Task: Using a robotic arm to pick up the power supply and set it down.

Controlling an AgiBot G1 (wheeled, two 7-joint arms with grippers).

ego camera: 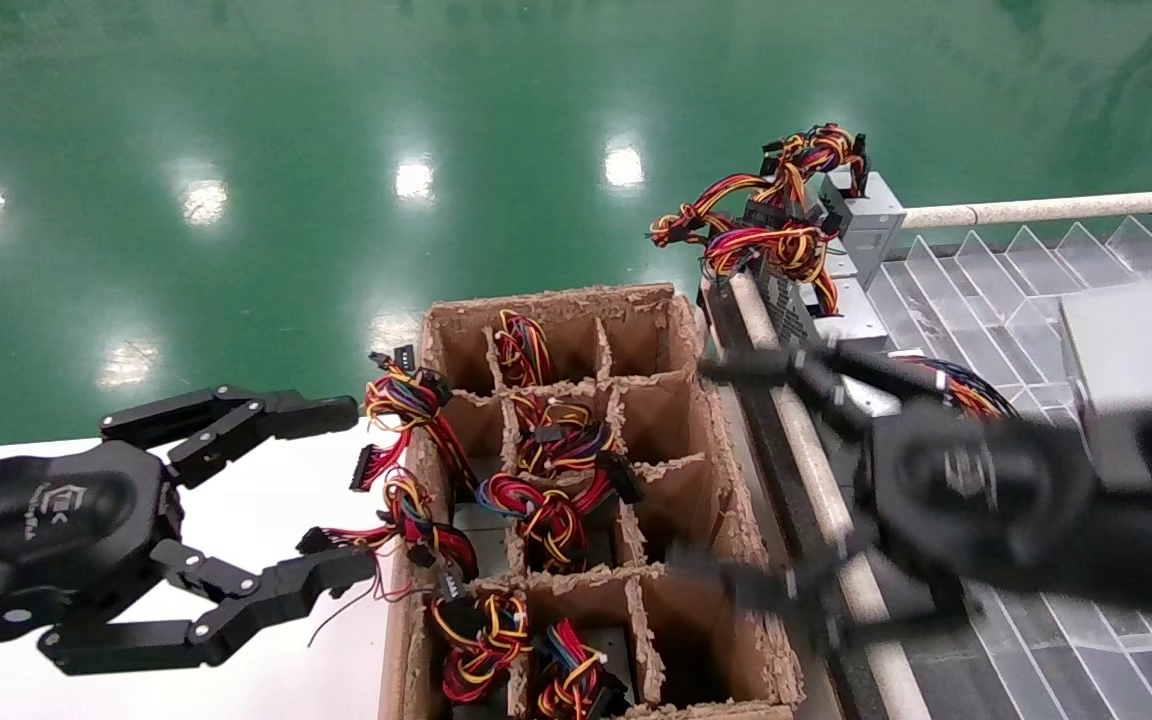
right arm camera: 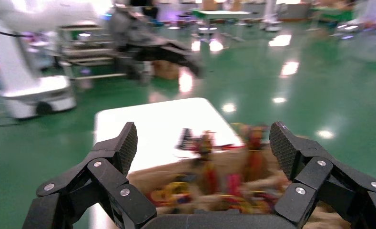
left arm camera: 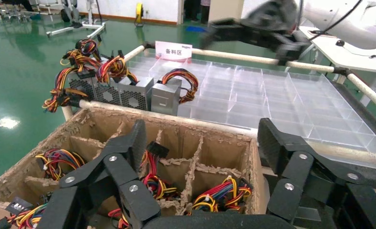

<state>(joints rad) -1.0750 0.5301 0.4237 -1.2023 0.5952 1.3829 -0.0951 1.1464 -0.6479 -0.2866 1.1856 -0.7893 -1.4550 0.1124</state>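
Note:
My right gripper (ego camera: 696, 470) hangs open and empty over the right-hand edge of the divided cardboard box (ego camera: 556, 300); it shows blurred, with its black wrist behind it. In the right wrist view the gripper (right arm camera: 202, 136) faces the box's blurred wire bundles (right arm camera: 214, 186). Power supplies sit low in the box cells, showing mostly as red, yellow and purple wire knots (ego camera: 546, 505). Which one is the task's power supply I cannot tell. My left gripper (ego camera: 356, 485) is open and empty beside the box's left wall, and it (left arm camera: 200, 133) looks across the cells.
More power supplies (ego camera: 866, 230) with wire bundles stand at the back of a clear partitioned tray rack (ego camera: 996, 290), right of the box. A padded rail (ego camera: 1026, 210) borders the rack. A white table (ego camera: 236, 520) lies under the left gripper. Green floor stretches beyond.

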